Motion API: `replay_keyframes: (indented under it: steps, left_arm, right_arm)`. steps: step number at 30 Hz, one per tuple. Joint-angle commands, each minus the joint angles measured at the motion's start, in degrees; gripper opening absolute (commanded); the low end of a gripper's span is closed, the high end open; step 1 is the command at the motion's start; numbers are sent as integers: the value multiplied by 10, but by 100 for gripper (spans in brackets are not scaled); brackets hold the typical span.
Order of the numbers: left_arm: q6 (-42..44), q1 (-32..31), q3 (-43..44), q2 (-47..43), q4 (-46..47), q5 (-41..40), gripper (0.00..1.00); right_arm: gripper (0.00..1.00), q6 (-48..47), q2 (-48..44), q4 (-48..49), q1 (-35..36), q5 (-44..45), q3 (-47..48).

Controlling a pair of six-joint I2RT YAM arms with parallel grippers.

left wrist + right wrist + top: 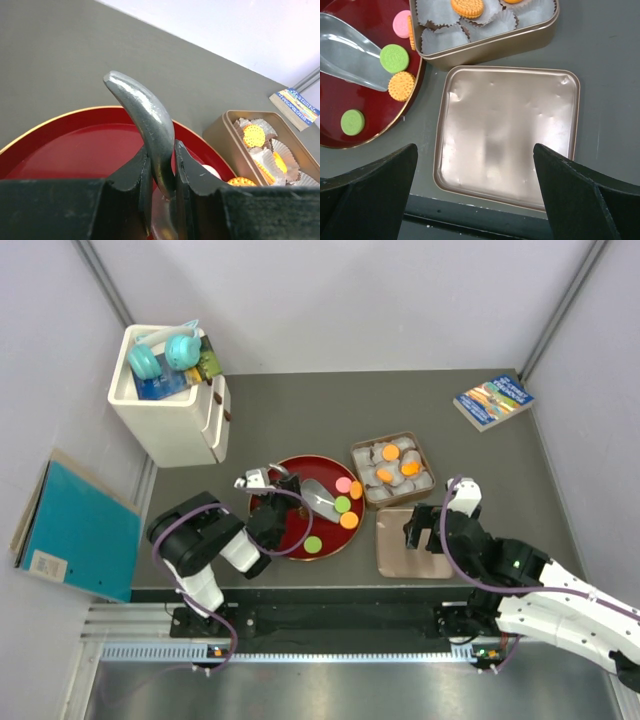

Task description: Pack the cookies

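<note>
Several cookies lie on the red plate: a pink one, two green ones and two orange ones. More orange cookies sit in white paper cups inside the gold tin. My left gripper is shut on the curved handle of a metal scoop, whose blade rests on the plate next to the green cookie. Over the tin's lid, which lies flat on the table, my right gripper hangs open with nothing between its fingers.
A white storage box with teal headphones stands at the back left. A book lies at the back right, and a teal folder leans off the table's left side. The lid sits close to the table's front edge.
</note>
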Motion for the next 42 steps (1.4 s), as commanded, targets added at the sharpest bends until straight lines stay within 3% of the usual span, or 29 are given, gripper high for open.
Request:
replay_keyframes:
  steps: [1,6,13,27,35,42]
  left_arm:
    - [12,-27,-21,77,88,43,0]
    - [9,-38,8,107,89,8,0]
    - [82,-34,39,106,89,-94,0]
    - [42,-5,75,145,89,-85,0]
    - [-1,-6,123,149,18,-44,0]
    - [-22,-5,98,177,89,-59,0]
  right_arm:
    - [99,-2,-4,17,0,8,10]
    - [99,-2,-9,10,0,10,9]
    - [99,-2,-14,2,0,14,11]
    - [99,-1,-11,-5,1,15,13]
    - [99,-1,0,2,0,11,11]
    - [99,0,-5,-3,0,12,10]
